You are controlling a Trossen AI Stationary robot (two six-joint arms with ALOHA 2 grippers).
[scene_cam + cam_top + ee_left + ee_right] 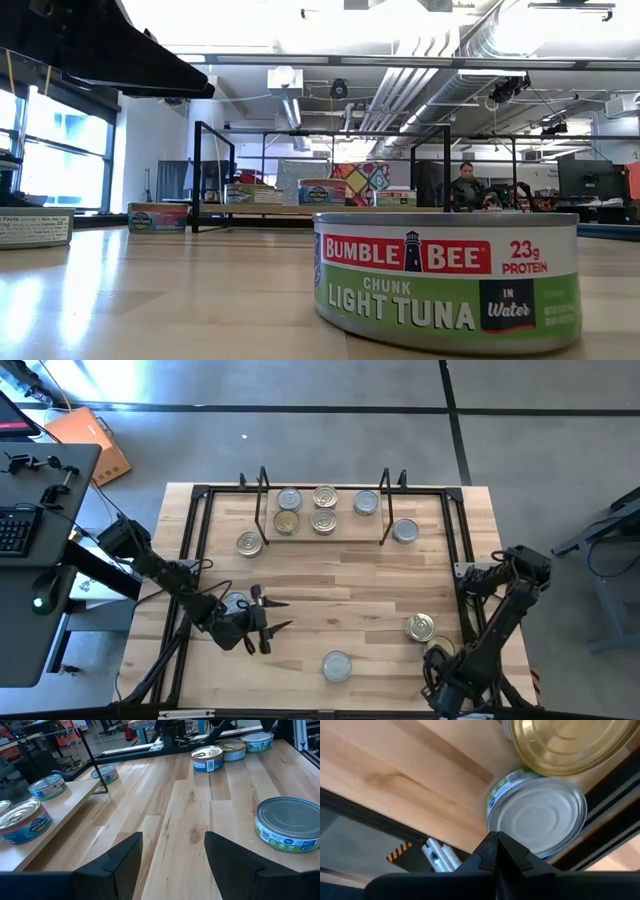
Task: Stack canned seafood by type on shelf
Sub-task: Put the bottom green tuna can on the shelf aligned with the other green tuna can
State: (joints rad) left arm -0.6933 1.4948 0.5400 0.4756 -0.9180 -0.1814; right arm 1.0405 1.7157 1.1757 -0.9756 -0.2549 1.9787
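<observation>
The shelf point(325, 538) stands at the table's far middle and bears several tins point(323, 520), silver and gold topped. Loose tins rest on their bases on the table: one each side of the shelf point(249, 543) point(405, 532), a gold one point(422, 627) at the right, a silver one point(337, 666) near the front edge. My left gripper point(172, 855) hovers open at the table's near left, pointing across the table's middle. My right gripper point(497, 842) is shut and points down over a silver tin point(540, 815) beside the gold tin point(570, 745), at the near right edge. My right gripper's shut fingertips stand from above at the near rim point(505, 832) of the silver tin, which rests flat on the table. I cannot tell whether they touch it. My left gripper touches nothing.
A black metal frame point(462, 560) runs along the table's edges, close beside the right gripper's tin. Another tin point(235, 603) sits partly under my left arm. Bare wood lies across the table's middle point(340, 585). A desk with a keyboard point(15, 530) stands off the left side.
</observation>
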